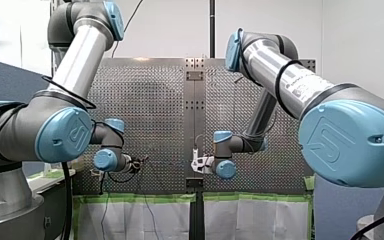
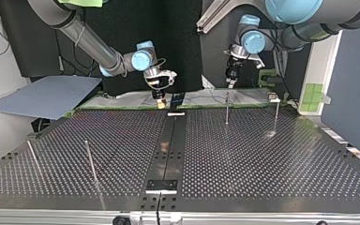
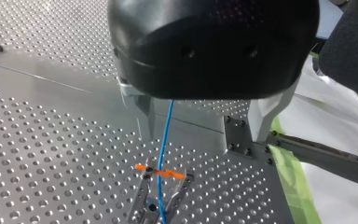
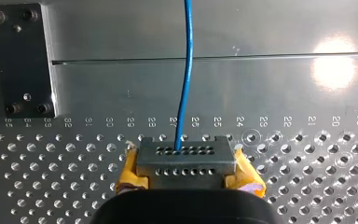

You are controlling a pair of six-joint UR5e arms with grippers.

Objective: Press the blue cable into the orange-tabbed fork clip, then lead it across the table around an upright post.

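Right gripper [image 4: 189, 175]: yellow pads [image 4: 130, 171] clamped on grey perforated block [image 4: 186, 158], thin blue cable [image 4: 186, 70] entering one hole; left gripper [image 3: 205, 121]: metal fingers [image 3: 143, 111] apart, cable running between them into orange-tabbed fork clip [image 3: 179, 191]

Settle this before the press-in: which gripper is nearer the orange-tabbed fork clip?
Left. The fork clip sits ahead of my left gripper, the blue cable running to it. My right gripper clamps a dark block by the middle strip, the clip out of its view.
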